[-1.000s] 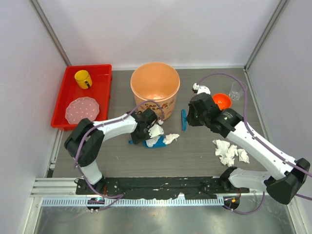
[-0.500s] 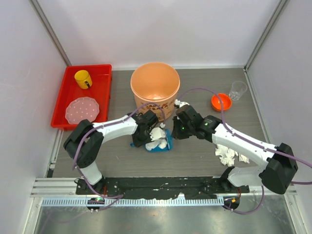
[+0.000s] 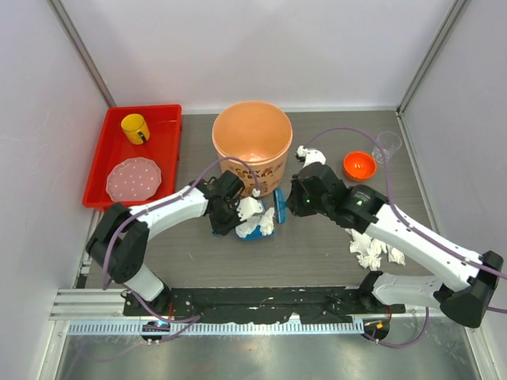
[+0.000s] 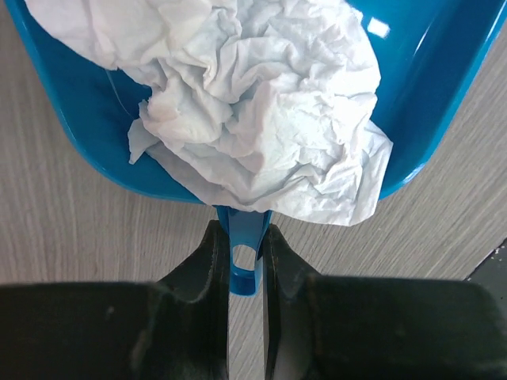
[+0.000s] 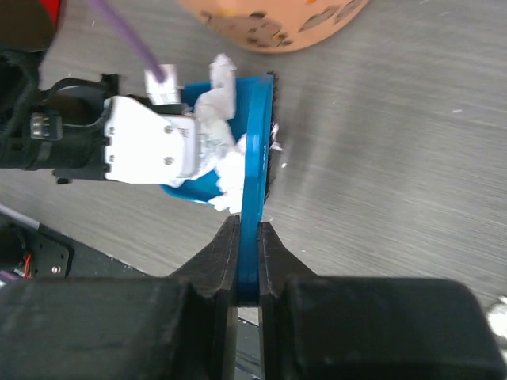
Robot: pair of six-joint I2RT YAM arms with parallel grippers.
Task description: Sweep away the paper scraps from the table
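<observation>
My left gripper (image 3: pixel 219 221) is shut on the handle (image 4: pixel 244 247) of a blue dustpan (image 3: pixel 257 232) lying on the table (image 3: pixel 317 245) just in front of the bucket. Crumpled white paper scraps (image 4: pixel 261 103) fill the pan (image 4: pixel 71 119). My right gripper (image 3: pixel 291 204) is shut on a blue brush (image 5: pixel 252 178), held on edge against the pan's right side (image 5: pixel 190 190). The brush also shows in the top view (image 3: pixel 279 201). Another heap of paper scraps (image 3: pixel 372 248) lies on the table at the right, under my right arm.
An orange bucket (image 3: pixel 252 138) stands just behind the dustpan. A red tray (image 3: pixel 99 162) at the far left holds a yellow cup (image 3: pixel 135 127) and a pink plate (image 3: pixel 133 178). A small orange bowl (image 3: pixel 359 165) and a clear cup (image 3: pixel 386 145) stand at the back right.
My right arm swept the brush left to the dustpan and pushed the loose scrap into it. The brush then drew back a little toward the bucket. The left arm shifted slightly.
</observation>
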